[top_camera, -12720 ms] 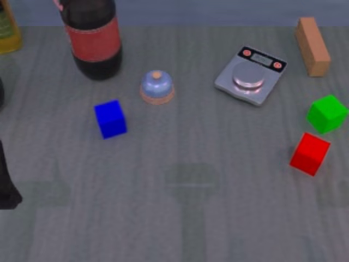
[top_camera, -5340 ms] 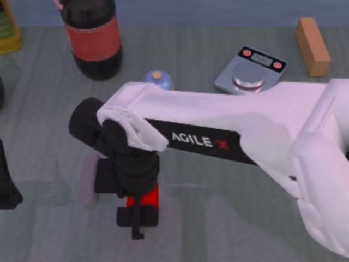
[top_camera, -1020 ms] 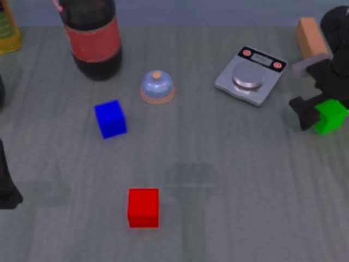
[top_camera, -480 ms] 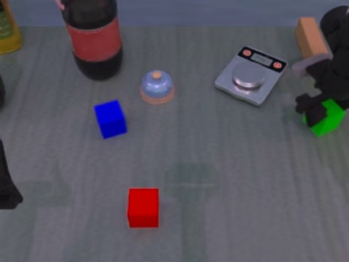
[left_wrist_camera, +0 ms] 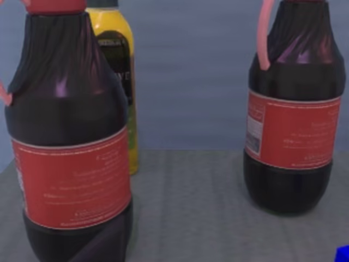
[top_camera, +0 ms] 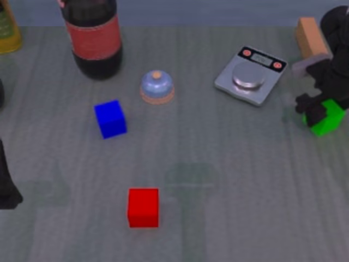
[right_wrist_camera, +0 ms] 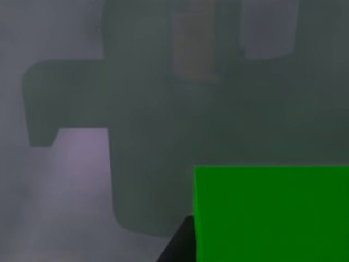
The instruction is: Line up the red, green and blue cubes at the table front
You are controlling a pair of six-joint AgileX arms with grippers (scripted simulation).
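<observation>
The red cube (top_camera: pixel 143 207) rests alone near the front of the table (top_camera: pixel 234 180), left of centre. Farther back and to the left lies the blue cube (top_camera: pixel 110 118); one corner of it (left_wrist_camera: pixel 343 254) shows in the left wrist view. At the table's right edge my right gripper (top_camera: pixel 319 112) is down on the green cube (top_camera: pixel 330 120) and shut on it. In the right wrist view a dark finger (right_wrist_camera: pixel 180 245) presses against the cube's side (right_wrist_camera: pixel 272 213). My left arm (top_camera: pixel 6 183) stays parked at the left edge.
At the back stand a cola bottle (top_camera: pixel 92 38) and a yellow bottle (top_camera: pixel 8 27). A call bell (top_camera: pixel 157 87) and a kitchen scale (top_camera: pixel 251 73) sit mid-table. A tan wooden block (top_camera: pixel 311 41) lies behind the right gripper. A second cola bottle (left_wrist_camera: pixel 71 147) shows in the left wrist view.
Over the last second my right gripper's fingers closed in on the green cube, then held still. Before that, the red cube went from the right side to the front.
</observation>
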